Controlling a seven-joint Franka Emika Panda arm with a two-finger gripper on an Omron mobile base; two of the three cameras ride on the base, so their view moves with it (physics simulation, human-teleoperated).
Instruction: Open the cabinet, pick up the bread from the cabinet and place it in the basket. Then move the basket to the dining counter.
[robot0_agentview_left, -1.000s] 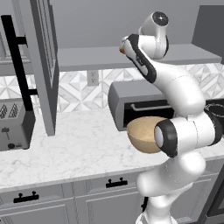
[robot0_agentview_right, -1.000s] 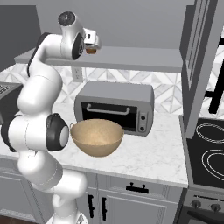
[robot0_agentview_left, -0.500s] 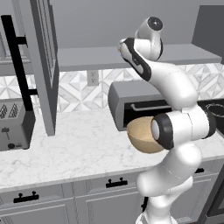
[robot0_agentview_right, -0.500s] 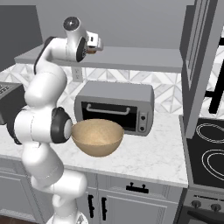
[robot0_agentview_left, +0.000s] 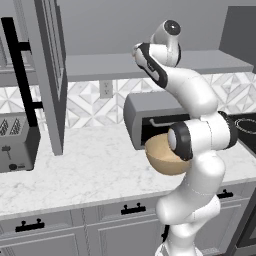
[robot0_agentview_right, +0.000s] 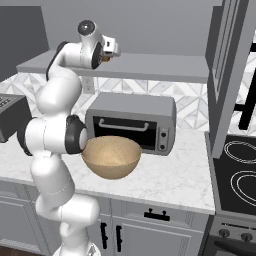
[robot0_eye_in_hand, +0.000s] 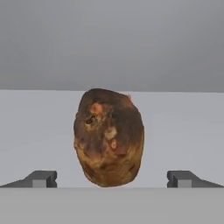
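1. You had the arm reared up from the lower right of the left base view, elbow bent at mid-frame, forearm climbing to the wrist at the upper centre, level with the cabinet (robot0_agentview_left: 150, 64) shelf.
2. In the right base view the gripper (robot0_agentview_right: 111, 50) sat in the upper left of the frame, pointing forward over the shelf.
3. Your gripper (robot0_eye_in_hand: 112, 178) stood spread wide: in the hand view the two fingertips (robot0_eye_in_hand: 41, 178) showed at the lower left and lower right, with clear space between each and the bread (robot0_eye_in_hand: 109, 137).
4. The bread stood upright on the grey shelf at the centre of the hand view, between the tips but touching neither; nothing was pinched.
5. In the right base view a brown speck of the bread (robot0_agentview_right: 105, 59) showed just below the hand, at the shelf edge.
6. The basket (robot0_agentview_right: 111, 157) rested on the marble counter (robot0_agentview_right: 175, 175) at mid-frame, right in front of the toaster oven (robot0_agentview_right: 131, 121); the arm's elbow partly hid its left side.
7. The cabinet door (robot0_agentview_left: 52, 75) hung open at the upper left of the left base view.
8. Against a second ago, you had swung the wrist and hand further toward the shelf; the jaws were as wide as before, and the basket and toaster oven had not shifted.
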